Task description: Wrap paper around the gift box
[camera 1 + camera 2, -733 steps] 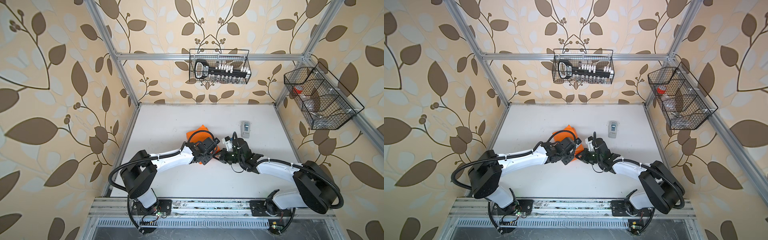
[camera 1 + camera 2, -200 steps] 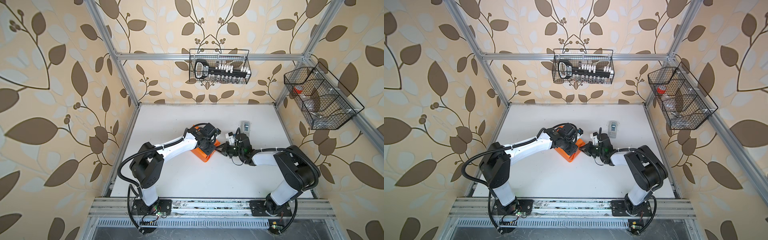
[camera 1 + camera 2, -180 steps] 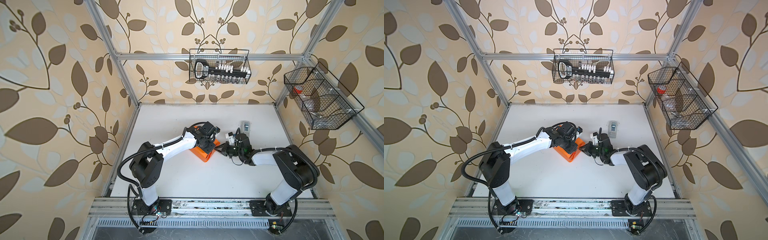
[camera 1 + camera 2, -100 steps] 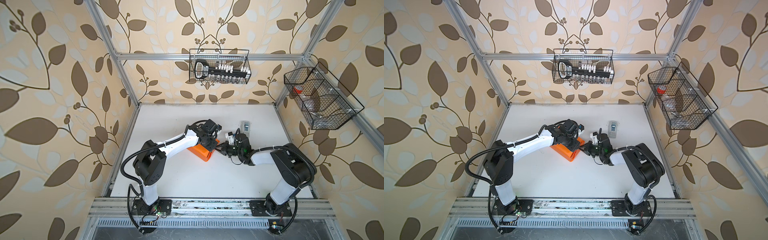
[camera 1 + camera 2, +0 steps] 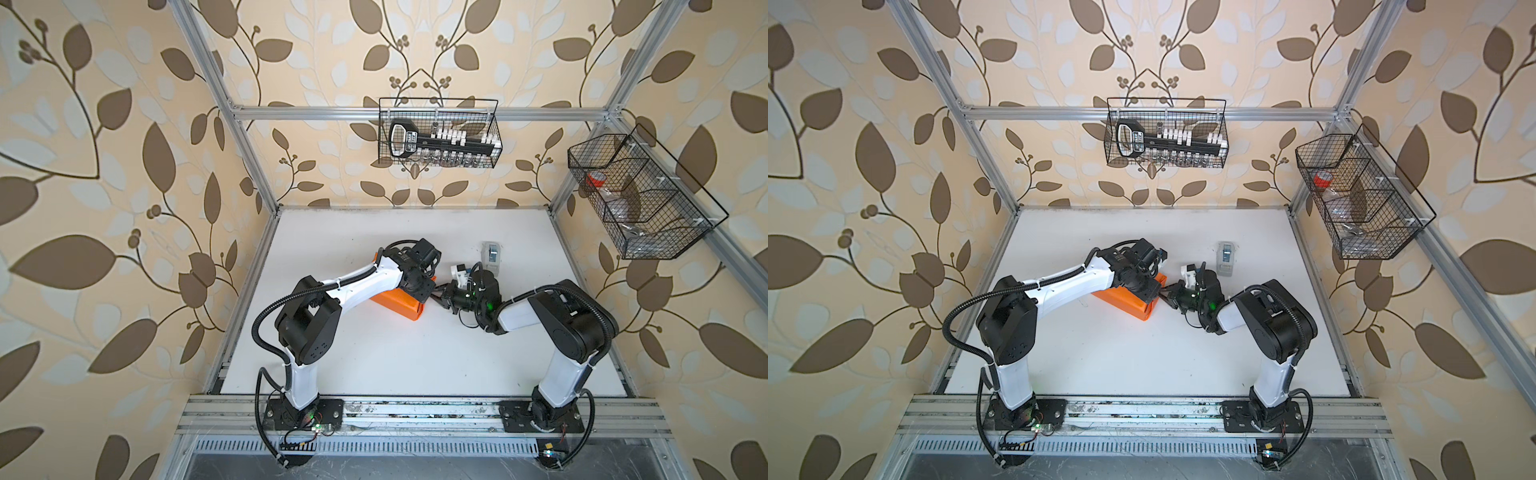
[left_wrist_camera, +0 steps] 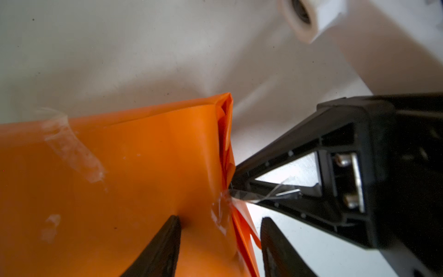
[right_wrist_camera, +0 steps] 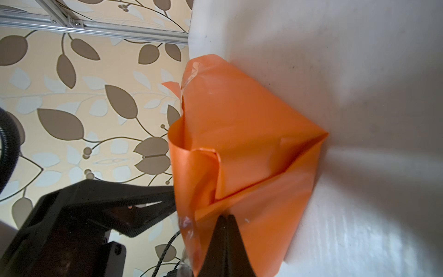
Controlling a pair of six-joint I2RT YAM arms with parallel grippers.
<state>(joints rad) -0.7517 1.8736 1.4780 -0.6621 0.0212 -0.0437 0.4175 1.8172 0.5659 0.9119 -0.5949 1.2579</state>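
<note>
Little change from a second ago: your parcel of glossy orange wrapping paper (image 5: 399, 307) sits at the same mid-table spot, slightly skewed, and the left wrist has only edged toward the back wall. A few seconds back the paper showed as just a flared piece behind the left gripper. Now it lies as a long flat-sided parcel under the left forearm, and both arms have drawn their elbows in. The gift box itself is hidden, fully covered by the paper. Your left gripper (image 6: 220, 218) has its fingers moderately apart, straddling the parcel's folded end. One fingertip (image 6: 173, 223) dents the top face, the other hangs past the edge over the table, and nothing is clamped. Your right gripper (image 7: 225, 219) is fully closed, with its tips butted against the end fold and touching the paper. A sliver of clear tape (image 6: 263, 194) trails from that spot along its fingers; can't tell if it's pinched. The surface is a plain white tabletop (image 5: 374, 361). A small grey tape dispenser (image 5: 491, 254) stands just behind the right wrist, apart from the parcel. The room has beige wallpaper with brown leaves (image 5: 104, 208) and an aluminium frame (image 5: 332, 112). A black back wire basket (image 5: 436, 99) holds a black-and-white tool rack (image 5: 440, 145). A black side wire basket (image 5: 673, 237) hangs on the right wall with a red item (image 5: 596, 180) inside. Both arm bases sit on the front aluminium rail (image 5: 415, 409).
</note>
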